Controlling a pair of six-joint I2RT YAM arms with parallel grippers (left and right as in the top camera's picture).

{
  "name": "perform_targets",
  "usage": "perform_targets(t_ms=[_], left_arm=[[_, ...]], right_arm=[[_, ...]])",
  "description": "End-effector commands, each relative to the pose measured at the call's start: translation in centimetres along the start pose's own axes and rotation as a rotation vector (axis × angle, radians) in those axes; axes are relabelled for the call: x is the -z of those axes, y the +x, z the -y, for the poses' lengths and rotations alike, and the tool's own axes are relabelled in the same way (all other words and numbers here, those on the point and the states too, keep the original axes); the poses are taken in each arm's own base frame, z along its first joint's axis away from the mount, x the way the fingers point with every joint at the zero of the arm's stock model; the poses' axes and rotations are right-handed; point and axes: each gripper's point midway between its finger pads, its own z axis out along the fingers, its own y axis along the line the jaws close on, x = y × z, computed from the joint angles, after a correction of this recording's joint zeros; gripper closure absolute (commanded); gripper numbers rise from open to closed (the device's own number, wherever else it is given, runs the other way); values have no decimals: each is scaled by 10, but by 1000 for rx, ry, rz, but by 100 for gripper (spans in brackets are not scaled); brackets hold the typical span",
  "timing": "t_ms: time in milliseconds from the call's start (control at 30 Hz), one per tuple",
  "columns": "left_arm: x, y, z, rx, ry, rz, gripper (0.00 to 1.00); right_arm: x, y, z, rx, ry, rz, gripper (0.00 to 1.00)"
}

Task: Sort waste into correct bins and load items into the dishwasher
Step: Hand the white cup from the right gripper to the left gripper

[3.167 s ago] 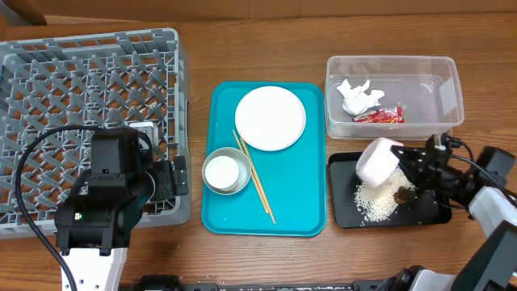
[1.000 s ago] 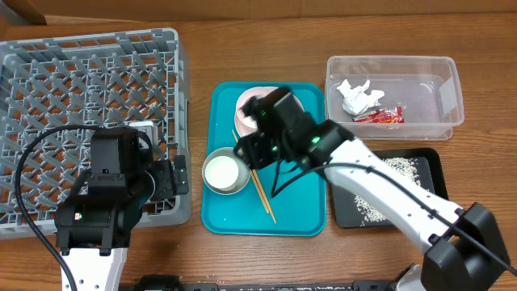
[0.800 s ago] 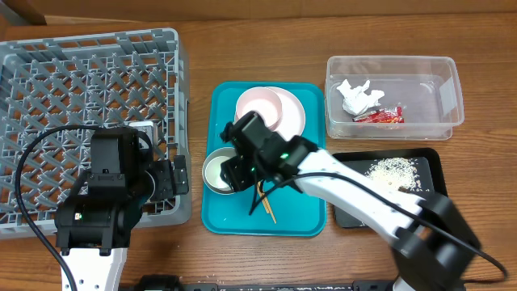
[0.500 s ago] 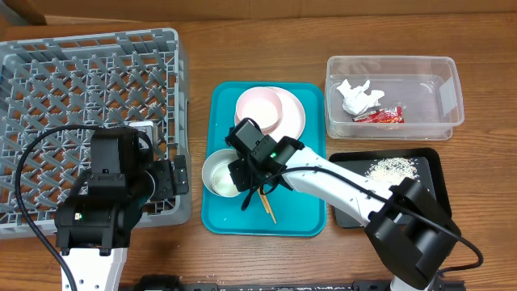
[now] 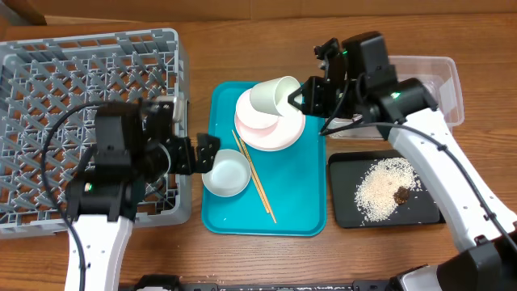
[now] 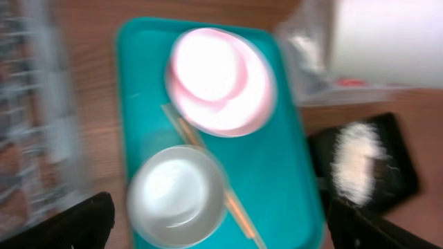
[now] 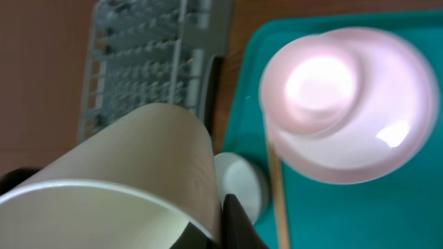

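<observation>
A brown wooden table (image 5: 242,259) carries four things directly. A large square grey plastic dish rack (image 5: 89,38) sits at its left end. A teal rectangular serving tray (image 5: 299,194) lies in the middle, just beside the rack. At the right, a clear rectangular plastic tub (image 5: 448,89) sits farther back, with a shallow black rectangular tray (image 5: 343,194) just nearer.

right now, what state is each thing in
cup: on its side in the right gripper, above the plate
pink bowl: upright on the plate, empty
grey bowl: upright on the teal tray, empty
rack: no dishes showing
black tray: holds rice and a brown lump
tub: no lid, mostly hidden behind the right arm
left gripper: open, empty
</observation>
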Motion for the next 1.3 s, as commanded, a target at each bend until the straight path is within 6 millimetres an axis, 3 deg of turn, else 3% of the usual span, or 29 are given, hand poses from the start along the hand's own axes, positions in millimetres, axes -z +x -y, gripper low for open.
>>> perform_targets(t_ms=[0,100,200,367,533,767,1000,1167,1267], left_arm=[[-3,-13,65,-101,431,-3,0],[0,-25,91,-160,656,22,0],[5,-32,105,-202,795,40,0],[9,-37,111,-251,869,66,0],[24,-42,127,-331,973,101,0],[22,-38,147,-395,1007,100,3],[16,-39,147,-395,973,105,18],[7,-45,141,-377,904,122,43],[1,-50,135,-358,850,132,44]], right_arm=[[14,23,-50,10,-341,-162,96],[21,29,-63,13,-426,-200,96],[31,33,-81,41,-538,-235,96],[43,39,-96,57,-646,-280,96],[42,41,-96,50,-644,-290,96],[39,47,-102,59,-650,-307,96],[39,47,-102,59,-650,-308,96],[39,47,-102,59,-649,-308,96],[37,47,-99,50,-627,-303,96]])
